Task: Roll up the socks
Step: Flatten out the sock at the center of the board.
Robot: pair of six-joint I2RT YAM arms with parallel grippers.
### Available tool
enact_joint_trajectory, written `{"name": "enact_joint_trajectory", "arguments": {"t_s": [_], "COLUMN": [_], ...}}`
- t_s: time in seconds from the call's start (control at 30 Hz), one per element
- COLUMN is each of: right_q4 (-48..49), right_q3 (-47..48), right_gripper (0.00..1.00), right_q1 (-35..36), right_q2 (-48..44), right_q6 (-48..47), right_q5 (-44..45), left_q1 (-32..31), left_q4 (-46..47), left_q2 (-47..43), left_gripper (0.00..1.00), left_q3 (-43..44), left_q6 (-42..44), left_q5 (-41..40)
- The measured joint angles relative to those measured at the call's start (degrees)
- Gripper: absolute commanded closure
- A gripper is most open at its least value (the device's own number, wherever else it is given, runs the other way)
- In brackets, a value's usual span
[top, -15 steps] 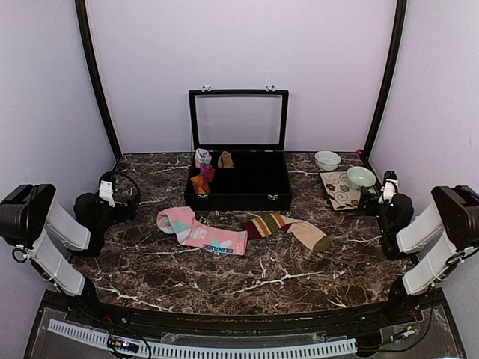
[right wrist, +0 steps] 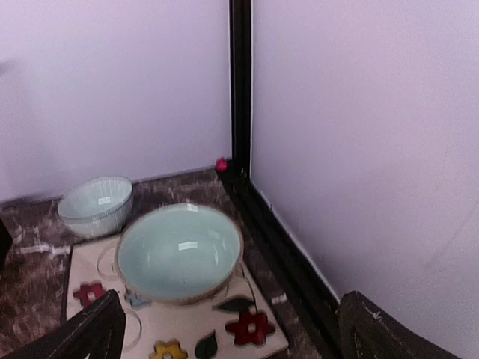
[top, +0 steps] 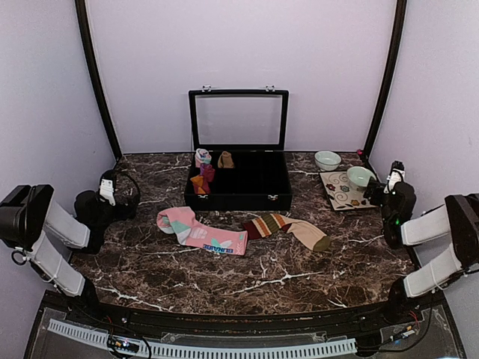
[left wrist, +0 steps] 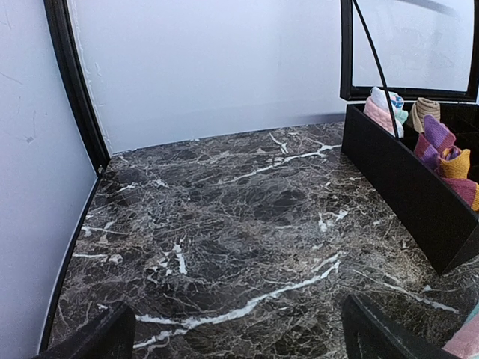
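Sitting folded back at the table's side edges: left gripper (left wrist: 236, 338) and right gripper (right wrist: 228, 329), fingers wide apart, holding nothing. Pink sock (top: 200, 230) and striped sock (top: 288, 226) lie flat, end to end on the dark marble table (top: 262, 280), just in front of the open black case (top: 251, 196). Only the right wrist view shows the green bowl (right wrist: 179, 250) close up on the flowered tray (right wrist: 176, 336). Only the left wrist view shows the rolled bundles (left wrist: 441, 149) in the case close up.

Overhead rear view, wrist cameras low over table (left wrist: 224, 224)

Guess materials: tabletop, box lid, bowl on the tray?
Tabletop: polished dark marble or marble-print laminate; white veins, slight sheen. Lid: clear see-through pane, glass or acrylic; black frame. Bowl: probably glazed ceramic; pale green, glossy highlights.
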Motion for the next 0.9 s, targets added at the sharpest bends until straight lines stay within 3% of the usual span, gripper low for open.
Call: {"name": "enact_joint_trajectory", "arguments": {"t_s": [0.1, 0.2, 0.33, 0.47, 0.7, 0.9], "right_q4": [-11.28, -21.22, -29.92, -32.85, -44.39, -48.54], "right_q3": [7.08, 16.24, 23.19, 24.15, 32.22, 36.39], "right_gripper": [0.0, 0.0, 0.0, 0.05, 0.16, 0.22], "right_q1": [0.07, 0.07, -0.09, 0.87, 27.52, 42.42], "right_q2": [-6.38, -11.41, -13.16, -13.09, -4.5, 6.71], "right_q6": [1.64, 3.52, 13.03, 18.1, 10.62, 7.56], "right_q5": [0.72, -2.71, -5.44, -14.47, -13.25, -10.03], "left_q1": [0.0, 0.0, 0.0, 0.0, -0.28, -4.35], "left_q4": [-11.21, -27.89, -46.75, -60.85, -76.91, -79.01], "left_q2": [-3.21, -6.01, -6.34, -5.97, -3.56, -4.15], "left_gripper": [0.01, 0.01, 0.01, 0.01, 0.01, 0.01], "left_q3": [5.46, 18.29, 32.68, 37.73, 37.94, 35.63], "left_q6": [0.22, 2.32, 5.92, 9.64, 15.3, 21.29], "left_q5": [0.07, 2.12, 6.47, 11.39, 19.69, 20.85]}}
